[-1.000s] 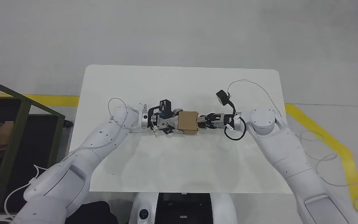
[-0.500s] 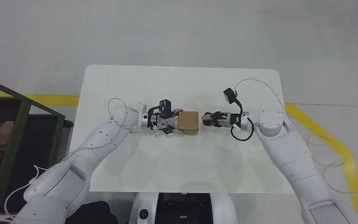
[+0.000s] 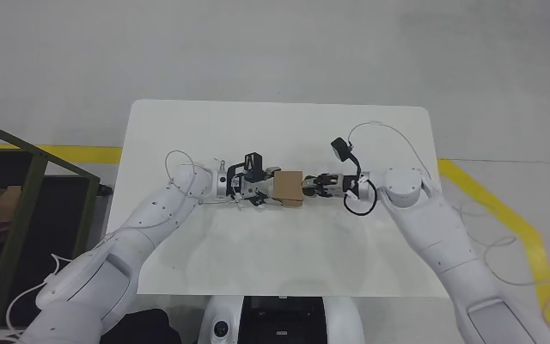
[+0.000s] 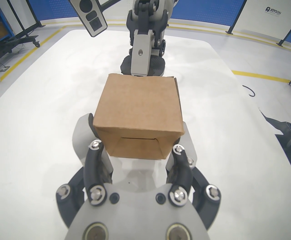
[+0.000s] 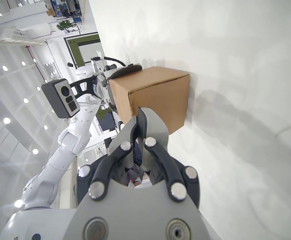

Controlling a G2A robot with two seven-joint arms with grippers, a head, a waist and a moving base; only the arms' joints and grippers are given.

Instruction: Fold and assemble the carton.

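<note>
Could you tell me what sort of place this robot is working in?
Likely a factory or robotics test hall: yellow floor lines, blue partition panels and a white work table.

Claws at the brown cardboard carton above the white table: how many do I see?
2. The left claw clamps the brown cardboard carton at one closed end, from both sides. The right claw, shut, meets the opposite closed end. None seems hidden.

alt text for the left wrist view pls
A brown cardboard carton is above a white table, held by its side walls in the left gripper, with one closed end facing the camera. At the carton's far edge, the right gripper, shut, meets the cardboard.
</note>
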